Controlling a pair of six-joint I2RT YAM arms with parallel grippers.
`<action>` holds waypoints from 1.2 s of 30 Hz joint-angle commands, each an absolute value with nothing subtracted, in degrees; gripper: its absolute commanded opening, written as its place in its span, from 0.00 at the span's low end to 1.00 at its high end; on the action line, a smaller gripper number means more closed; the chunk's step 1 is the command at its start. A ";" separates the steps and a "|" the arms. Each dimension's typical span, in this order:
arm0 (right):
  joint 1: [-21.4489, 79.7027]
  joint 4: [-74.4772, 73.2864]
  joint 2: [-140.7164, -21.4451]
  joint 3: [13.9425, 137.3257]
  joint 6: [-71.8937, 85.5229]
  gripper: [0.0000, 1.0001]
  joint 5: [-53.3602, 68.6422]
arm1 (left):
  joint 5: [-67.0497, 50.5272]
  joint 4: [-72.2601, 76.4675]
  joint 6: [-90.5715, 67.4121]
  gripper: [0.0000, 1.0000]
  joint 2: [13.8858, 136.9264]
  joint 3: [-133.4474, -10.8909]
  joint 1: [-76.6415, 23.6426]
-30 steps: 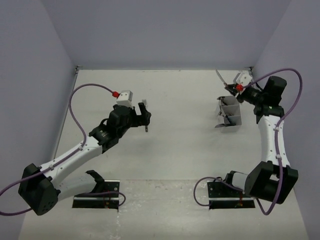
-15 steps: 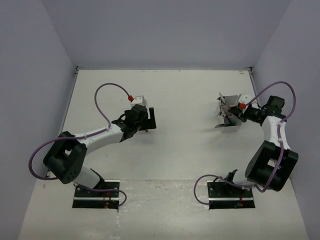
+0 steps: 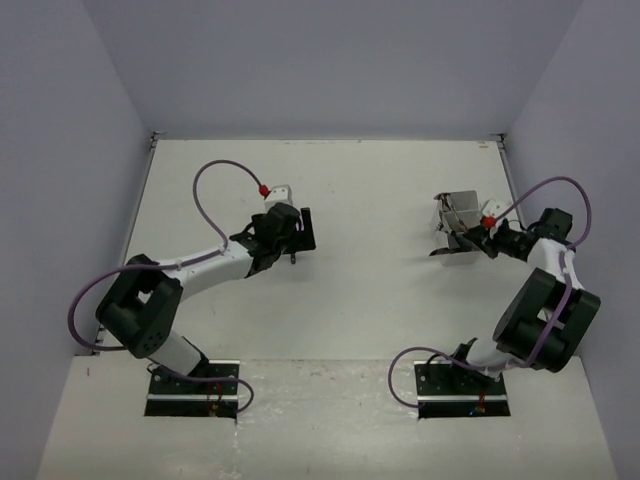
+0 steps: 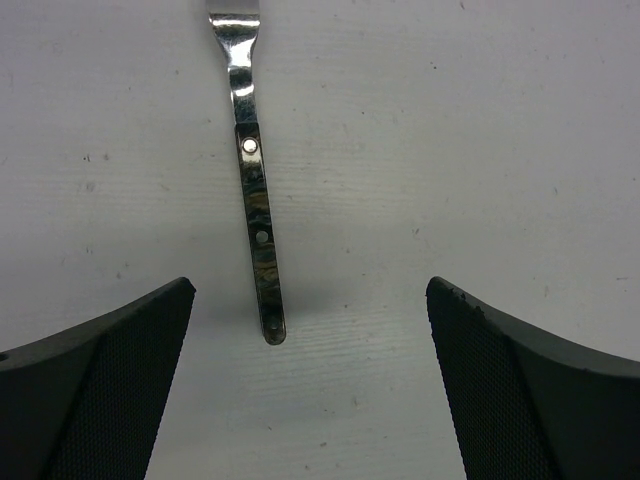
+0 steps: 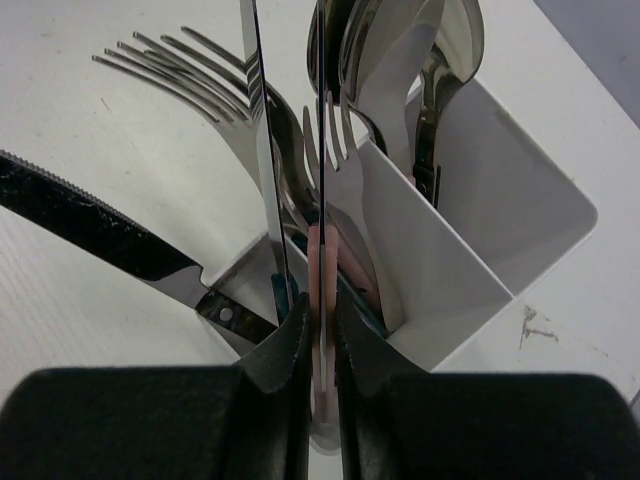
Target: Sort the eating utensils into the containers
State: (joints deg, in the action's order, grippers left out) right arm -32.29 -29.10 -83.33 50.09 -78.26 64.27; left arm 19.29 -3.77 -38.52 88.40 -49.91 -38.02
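Note:
A dark-handled metal fork (image 4: 255,210) lies flat on the white table, tines pointing away from my left gripper (image 4: 308,292). That gripper is open; the end of the fork's handle sits just ahead of its wide-apart fingers and closer to the left one. From above, the left gripper (image 3: 298,232) covers most of the fork. My right gripper (image 5: 322,315) is shut on a pink-handled utensil (image 5: 320,265), seen edge-on, standing in the white containers (image 5: 450,270). Several forks and spoons (image 5: 440,40) stick out of the compartments. In the top view the right gripper (image 3: 470,237) is at the containers (image 3: 462,212).
A dark-handled serrated knife (image 5: 100,235) leans out of the containers to the left, beside several fork heads (image 5: 170,70). Grey walls close in the table on the left, back and right. The arm bases (image 3: 195,395) stand at the near edge.
The right arm came down from the back right and brought its utensil to the containers. The left arm folded and its gripper shifted slightly right over the fork.

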 commanded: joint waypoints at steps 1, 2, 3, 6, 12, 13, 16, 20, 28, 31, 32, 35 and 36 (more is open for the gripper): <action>-33.40 -27.25 -83.41 48.70 -79.72 0.11 64.69 | 21.88 -1.23 -40.25 1.00 90.43 -52.64 -37.88; -33.49 -27.25 -83.23 48.34 -79.89 0.15 64.51 | 22.06 -1.32 -40.60 1.00 91.14 -52.82 -37.88; -33.49 -27.25 -82.97 47.82 -80.07 0.25 63.82 | 22.06 -1.32 -40.61 1.00 91.40 -53.34 -37.79; -33.92 -27.16 -82.27 47.81 -79.46 0.41 63.81 | 22.06 -1.41 -40.52 1.00 91.93 -53.88 -37.53; -34.19 -27.16 -80.43 50.88 -75.15 0.62 66.88 | 22.76 -2.81 -41.04 1.00 92.28 -55.19 -36.39; -34.28 -27.16 -80.16 51.24 -74.28 0.66 67.58 | 22.94 -3.60 -41.31 1.00 92.37 -55.37 -36.21; -34.28 -29.70 -78.49 53.26 -72.42 0.83 70.48 | 23.03 -4.13 -41.31 1.00 92.64 -55.81 -35.42; -34.28 -36.02 -76.03 56.25 -73.30 0.99 74.35 | 22.50 -4.40 -41.05 1.00 93.34 -56.42 -34.10; -33.93 -37.19 -71.20 58.62 -64.30 0.99 80.76 | 20.92 -5.09 -37.72 1.00 97.98 -59.41 -31.91; -30.60 -29.73 -69.26 59.33 -48.95 0.99 78.42 | 21.09 -8.52 -37.36 1.00 102.12 -63.27 -31.55; -27.63 -23.88 -67.60 58.72 -45.13 0.99 76.14 | 21.09 -8.87 -37.09 1.00 103.00 -64.41 -31.47; -21.13 -7.90 -63.65 55.39 -28.25 0.99 66.91 | 19.95 -9.92 -36.74 0.91 105.90 -66.17 -30.85; -19.61 -4.69 -62.85 54.85 -22.30 0.99 62.71 | 20.13 -10.63 -37.52 0.89 107.13 -66.70 -30.41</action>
